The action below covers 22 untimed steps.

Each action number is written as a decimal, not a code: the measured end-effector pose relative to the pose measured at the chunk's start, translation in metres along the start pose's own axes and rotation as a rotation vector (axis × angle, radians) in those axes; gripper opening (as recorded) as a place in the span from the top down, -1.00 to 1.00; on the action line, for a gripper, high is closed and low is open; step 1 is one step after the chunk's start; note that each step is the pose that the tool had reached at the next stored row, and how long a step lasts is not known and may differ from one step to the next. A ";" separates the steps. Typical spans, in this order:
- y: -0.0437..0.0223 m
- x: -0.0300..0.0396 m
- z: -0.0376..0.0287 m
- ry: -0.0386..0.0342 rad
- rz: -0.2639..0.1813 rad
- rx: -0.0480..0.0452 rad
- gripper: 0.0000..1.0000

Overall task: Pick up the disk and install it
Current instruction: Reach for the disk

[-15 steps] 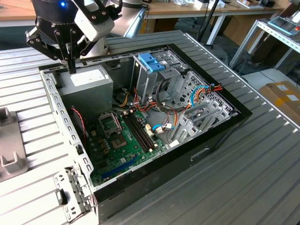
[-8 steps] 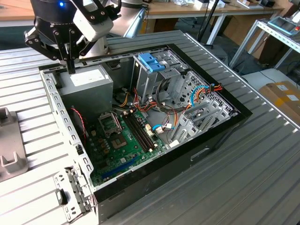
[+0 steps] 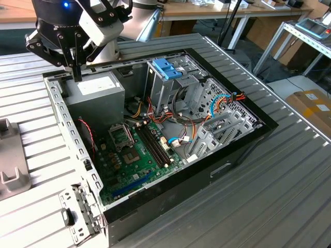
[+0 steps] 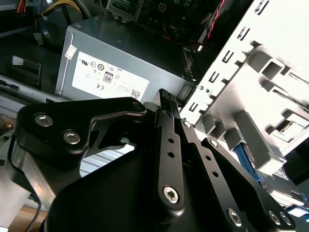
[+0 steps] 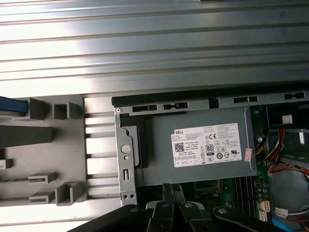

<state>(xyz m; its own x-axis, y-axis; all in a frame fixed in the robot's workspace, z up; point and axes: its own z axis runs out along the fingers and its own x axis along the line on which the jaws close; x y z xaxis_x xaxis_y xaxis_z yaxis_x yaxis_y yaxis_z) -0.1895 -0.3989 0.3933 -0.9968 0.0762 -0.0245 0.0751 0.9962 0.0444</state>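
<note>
Exterior view puts the end effector (image 3: 77,76) in the upper left of the frame; it hangs over the back corner of the open computer case (image 3: 62,119), just above the grey power box (image 3: 98,90). Its two fingers are pressed together with nothing between them; both wrist views show the same. The case lies on a ribbed metal surface (image 3: 289,196); at the exterior view's left edge sits a grey holder (image 3: 10,175), just beside the case. In the first wrist view a thin blue strip lies in that holder; I think it is the edge of the disk (image 5: 12,102). So the disk is outside the case, near the end effector but not touching it.

The disk is probably hard and stiff, and heavy for how small it is; its flat metal sides would be smooth and could slip. A bump or a drop could hurt it inside. The best place to pinch is likely the two long plastic sides of its blue frame, not the flat metal; most of it is hidden, so I cannot be sure.
</note>
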 end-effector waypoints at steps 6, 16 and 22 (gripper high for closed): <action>-0.0001 0.0012 -0.0001 0.0000 0.000 0.0001 0.80; -0.0002 0.0032 -0.0001 0.0000 0.000 0.0000 0.80; -0.0004 0.0048 -0.0002 0.0000 0.000 0.0001 0.80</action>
<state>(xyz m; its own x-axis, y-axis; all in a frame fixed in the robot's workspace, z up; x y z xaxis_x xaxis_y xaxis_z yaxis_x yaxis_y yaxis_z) -0.1943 -0.3989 0.3933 -0.9968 0.0762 -0.0245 0.0751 0.9962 0.0444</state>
